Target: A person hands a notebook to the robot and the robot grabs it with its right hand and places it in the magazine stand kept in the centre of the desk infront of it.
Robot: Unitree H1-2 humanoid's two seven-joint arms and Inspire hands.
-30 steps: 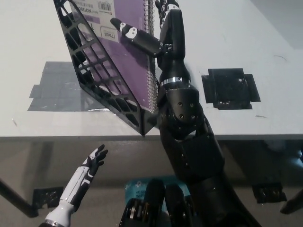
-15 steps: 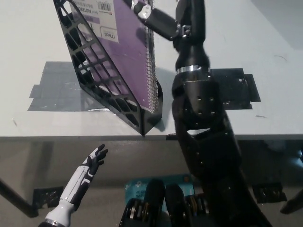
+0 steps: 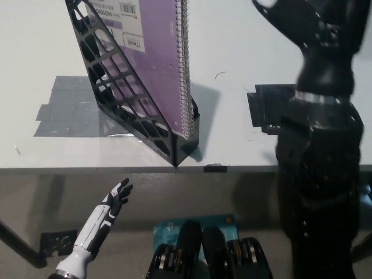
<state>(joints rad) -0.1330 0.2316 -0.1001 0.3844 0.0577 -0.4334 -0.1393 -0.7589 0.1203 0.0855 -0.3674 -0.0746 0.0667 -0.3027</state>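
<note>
Standing upright in the black magazine stand (image 3: 125,99), the purple notebook (image 3: 157,52) is leaning with its long axis running from six o'clock up toward twelve, its spiral binding (image 3: 185,75) facing three o'clock. The stand is sitting on the white table (image 3: 232,52). The black right hand (image 3: 296,23) is hovering at one o'clock, apart from the notebook, its fingers released. The white left hand (image 3: 110,206) is resting at seven o'clock below the table edge, fingers spread and grasping nothing.

1 notebook (image 3: 152,52), 1 mag. stand (image 3: 119,99), 2 tape patches (image 3: 70,107).
</note>
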